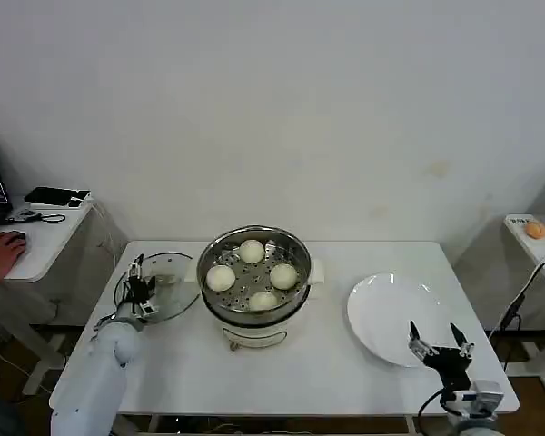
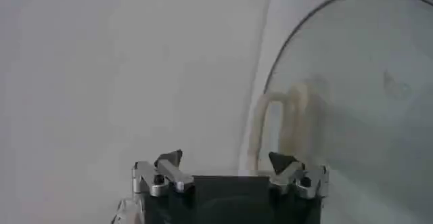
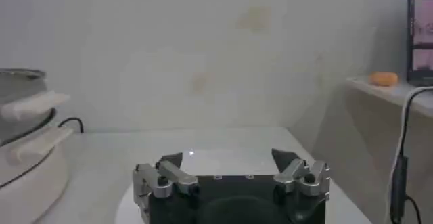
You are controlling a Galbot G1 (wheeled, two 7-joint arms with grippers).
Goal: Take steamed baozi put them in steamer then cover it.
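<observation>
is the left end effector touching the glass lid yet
Cannot tell. In the head view the left end effector overlaps the glass lid; the left wrist view shows open fingers near its handle, contact unclear.

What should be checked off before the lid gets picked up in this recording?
1. All four steamed baozi in the steamer: ok.
2. Plate holds no buns: ok.
3. Steamer uncovered, glass lid lying on the table to its left: ok.
4. Left claw open, at the lid: ok.
5. Left claw lined up on the lid handle: cannot tell.
6. Right claw open, holding nothing, over the plate's near edge, away from the steamer: ok.
</observation>
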